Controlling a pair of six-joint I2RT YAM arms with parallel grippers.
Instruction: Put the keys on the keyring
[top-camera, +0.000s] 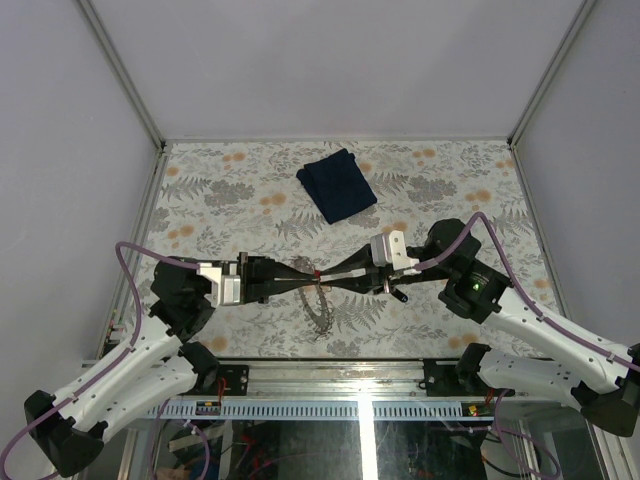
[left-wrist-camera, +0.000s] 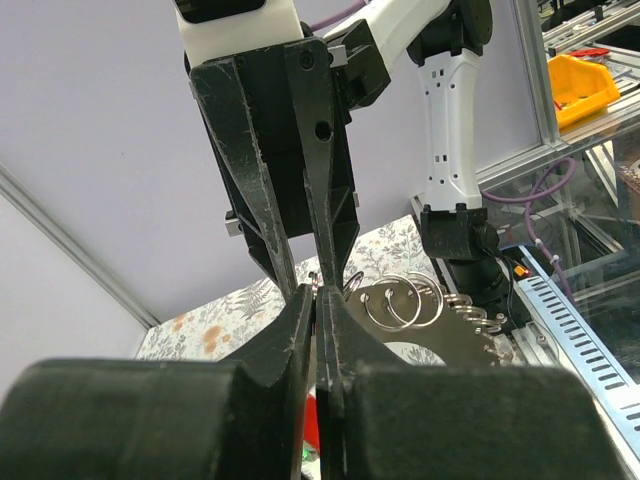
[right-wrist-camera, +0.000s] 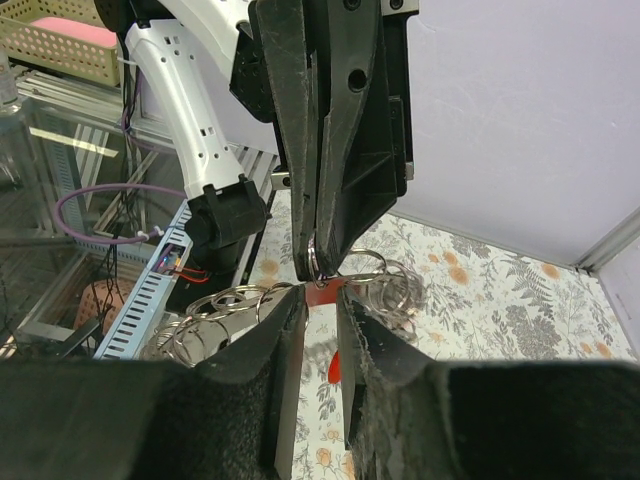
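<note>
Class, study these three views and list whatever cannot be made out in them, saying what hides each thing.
- Top view: everything between the left tool and right tool is tiny; a red key shows, with a ring of keys hanging below.
- Right wrist view: whether the right tool truly grips that key; its own fingers cover the contact.
- Left wrist view: the keyring is partly hidden behind both tools.
- Black or green keys: seen in no view.

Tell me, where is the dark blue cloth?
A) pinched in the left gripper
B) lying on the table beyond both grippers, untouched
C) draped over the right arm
B: the dark blue cloth lies on the table farther back, well apart from the left gripper and right gripper, which meet tip to tip.
</note>
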